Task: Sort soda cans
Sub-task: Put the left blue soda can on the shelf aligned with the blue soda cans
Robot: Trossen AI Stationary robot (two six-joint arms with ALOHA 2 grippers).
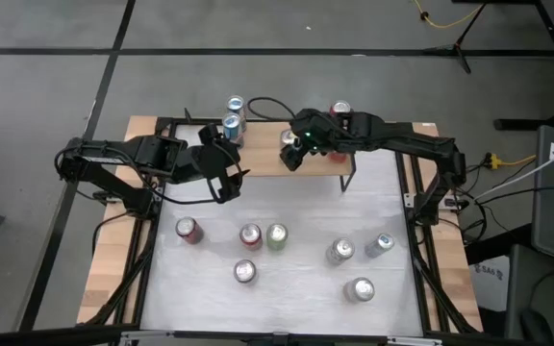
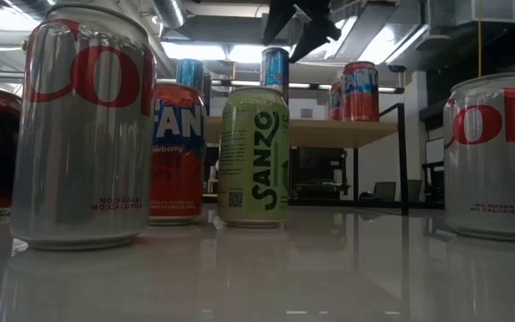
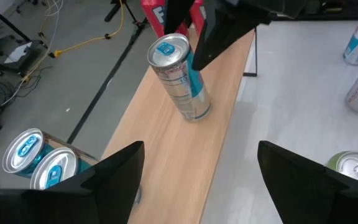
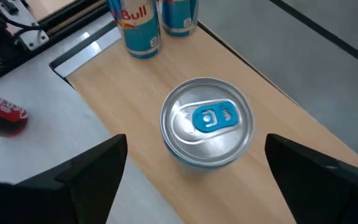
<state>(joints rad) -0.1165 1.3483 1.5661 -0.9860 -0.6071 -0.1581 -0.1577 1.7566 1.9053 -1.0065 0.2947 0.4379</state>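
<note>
Two blue cans (image 1: 233, 113) stand at my wooden shelf's (image 1: 258, 159) left end; my left gripper (image 1: 227, 173) hovers open near them, and my right gripper (image 1: 292, 152) hangs open over a blue-tabbed can (image 4: 207, 122) mid-shelf.

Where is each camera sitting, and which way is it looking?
High view: above the table, looking straight down; both arms show, right gripper over the wooden shelf.
Low view: at tabletop height, looking level past a green can; a gripper hangs at the top.
Left wrist view: on the left arm, past its dark fingers toward the blue-and-silver can.
Right wrist view: on the right arm, looking down at that can.
Shared: both wrist views see the same can on the shelf.
</note>
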